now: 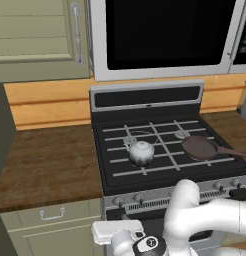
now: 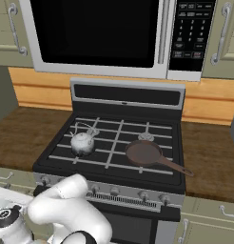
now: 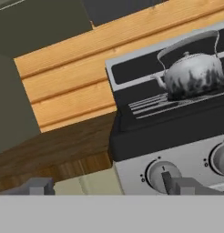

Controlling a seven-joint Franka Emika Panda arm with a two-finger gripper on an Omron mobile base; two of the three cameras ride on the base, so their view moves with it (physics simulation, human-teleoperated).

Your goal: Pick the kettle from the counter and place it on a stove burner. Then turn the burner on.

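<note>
Jaws first: your jaws (image 3: 107, 186) sit low in front of the stove, spread wide with nothing between them; in the hand view one tip (image 3: 38, 186) lies before the worktop's front edge and the other tip (image 3: 177, 184) right by a control knob (image 3: 162, 174), though you cannot tell from here whether it touches.

Count what you have, biggest down. One microwave (image 2: 92, 33) hangs above one stove (image 2: 123, 97). You get one dark wood worktop (image 1: 45, 160), split by the stove into a left and a right stretch. The cooktop has four burners; the front left stove burner (image 1: 145, 167) is under the kettle, and the front right one is covered by one brown frying pan (image 2: 145, 152) whose handle points toward the right front corner. One kettle (image 1: 141, 152) stands upright on the front left grate, its spout toward the left in the hand view. Along the front panel you can probably count five knobs in the right base view, but they are small and grey on grey.

From your jaws, the kettle (image 3: 193, 75) is above and beyond, well apart, toward the tip nearest the knob.

The second knob (image 3: 221, 159) is cut off at the hand view's edge.
</note>
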